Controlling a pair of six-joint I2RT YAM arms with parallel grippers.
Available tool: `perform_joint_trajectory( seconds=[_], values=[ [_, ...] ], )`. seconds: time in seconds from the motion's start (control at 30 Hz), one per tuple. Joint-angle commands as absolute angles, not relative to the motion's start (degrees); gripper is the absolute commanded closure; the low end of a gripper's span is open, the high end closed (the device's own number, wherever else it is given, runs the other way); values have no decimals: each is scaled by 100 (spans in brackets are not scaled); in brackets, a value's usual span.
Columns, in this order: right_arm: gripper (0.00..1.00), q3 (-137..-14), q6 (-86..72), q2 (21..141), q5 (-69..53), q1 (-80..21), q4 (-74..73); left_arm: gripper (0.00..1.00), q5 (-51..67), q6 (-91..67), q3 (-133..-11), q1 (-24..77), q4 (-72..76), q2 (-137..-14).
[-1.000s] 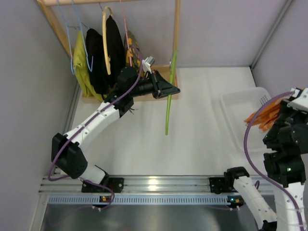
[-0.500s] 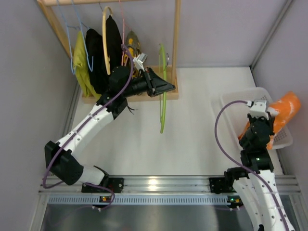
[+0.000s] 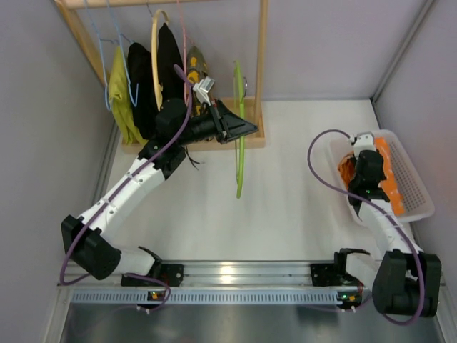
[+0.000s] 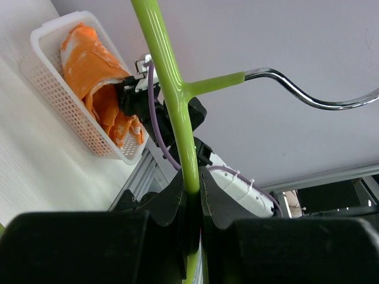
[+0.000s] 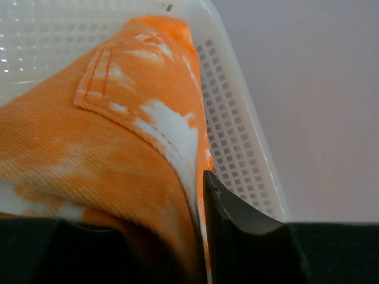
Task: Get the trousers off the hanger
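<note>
Top external view shows the trousers (image 3: 389, 175) bundled in the white basket (image 3: 423, 204) at the table's right edge, fully off the hanger (image 3: 240, 168). The left gripper (image 3: 247, 128) clamps the bare hanger by one arm near its stem, beside the wooden rack (image 3: 262, 50). The right gripper (image 3: 363, 166) is down in the basket with orange cloth pressed against its one visible finger, and we cannot tell whether it pinches the cloth or stands loose. We judge the release to be the step in hand: we should spread the jaws wide and rise straight up, so that no fold snags and drags out over the rim.
</note>
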State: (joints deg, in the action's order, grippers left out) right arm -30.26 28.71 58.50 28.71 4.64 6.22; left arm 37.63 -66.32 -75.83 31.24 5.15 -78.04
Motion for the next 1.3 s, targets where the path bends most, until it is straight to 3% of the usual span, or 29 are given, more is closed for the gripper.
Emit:
perform_joint_trajectory(
  seconds=[0.0,0.2,0.33,0.4,0.7,0.8,0.93,1.1,1.13,1.27],
  values=[
    [66,-3673,2488,6248,2365,667,845,100,3762,-6662,-7769,3103,984,-7673],
    [35,-4560,2162,6539,952,1388,-727,100,3735,-6723,-7875,3111,984,-7831],
    [6,-5131,2066,6277,-251,1722,-1730,100,3727,-6794,-7954,3111,1142,-7963],
    [1,-5351,2083,6135,-771,1889,-2386,100,3709,-6794,-8033,3103,1186,-8016],
    [1,-6819,2110,5660,-3310,2171,-4173,100,3656,-6829,-8086,3103,1213,-8138],
    [1,-7530,1233,5756,-4637,2145,-4464,100,3621,-6890,-8086,3111,1292,-8182],
    [1,-7763,-1501,5846,-5931,1419,-3853,100,3604,-6934,-8112,3103,1388,-8288],
    [2,-6689,-3426,5309,-5091,-822,-1182,100,3577,-7093,-8121,3111,1512,-8385],
    [5,-6628,-3584,5404,-4758,-1496,-1126,100,3551,-7058,-8130,3111,1538,-8385],
    [16,-6451,-3955,5581,-4097,-2240,-729,100,3533,-6996,-8147,3111,1538,-8376]
  ],
)
